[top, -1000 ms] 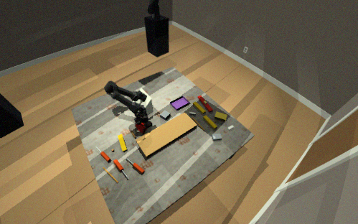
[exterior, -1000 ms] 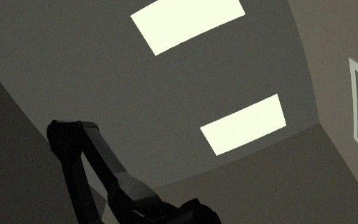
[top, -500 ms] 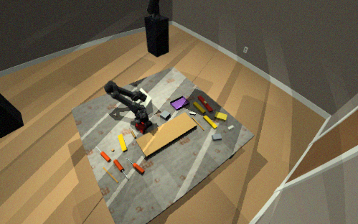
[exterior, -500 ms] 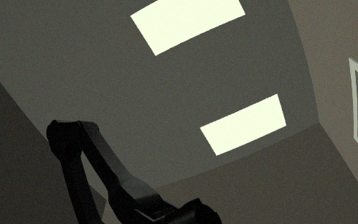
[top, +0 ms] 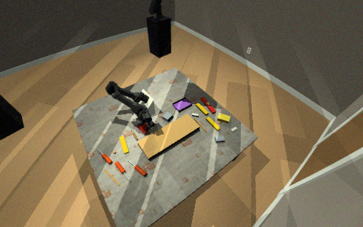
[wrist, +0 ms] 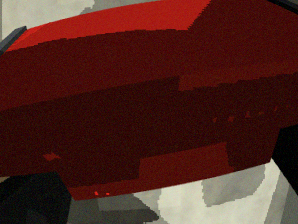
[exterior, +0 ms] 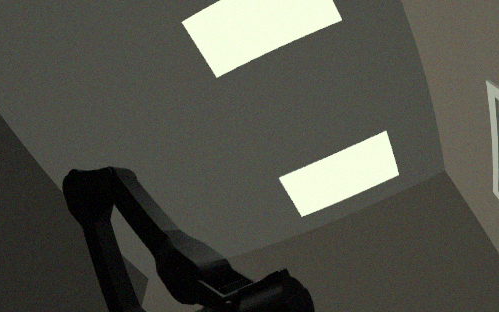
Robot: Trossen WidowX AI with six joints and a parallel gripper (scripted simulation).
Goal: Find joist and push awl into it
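Note:
The red stud finder (top: pixel 142 128) (wrist: pixel 150 100) is beside the long left edge of the tan floor panel (top: pixel 169 136), low at the table. My gripper (top: pixel 146 126) (wrist: pixel 167 160) is shut on it, and its red body fills most of the wrist view. Whether its base touches the table is hidden. The purple tray (top: pixel 182 105) is empty, behind the panel. Three orange-handled tools with metal shafts lie at the front left: one (top: pixel 107 158), another (top: pixel 120 167) and a third (top: pixel 140 170). Which one is the awl is too small to tell. The joist is hidden.
A yellow bar (top: pixel 124 145) and a small wooden piece (top: pixel 135 136) lie left of the panel. A grey block (top: pixel 167 116) sits between panel and tray. Right of them lie yellow bars (top: pixel 212 123), a red bar (top: pixel 208 105), a yellow block (top: pixel 224 117) and another grey block (top: pixel 220 139).

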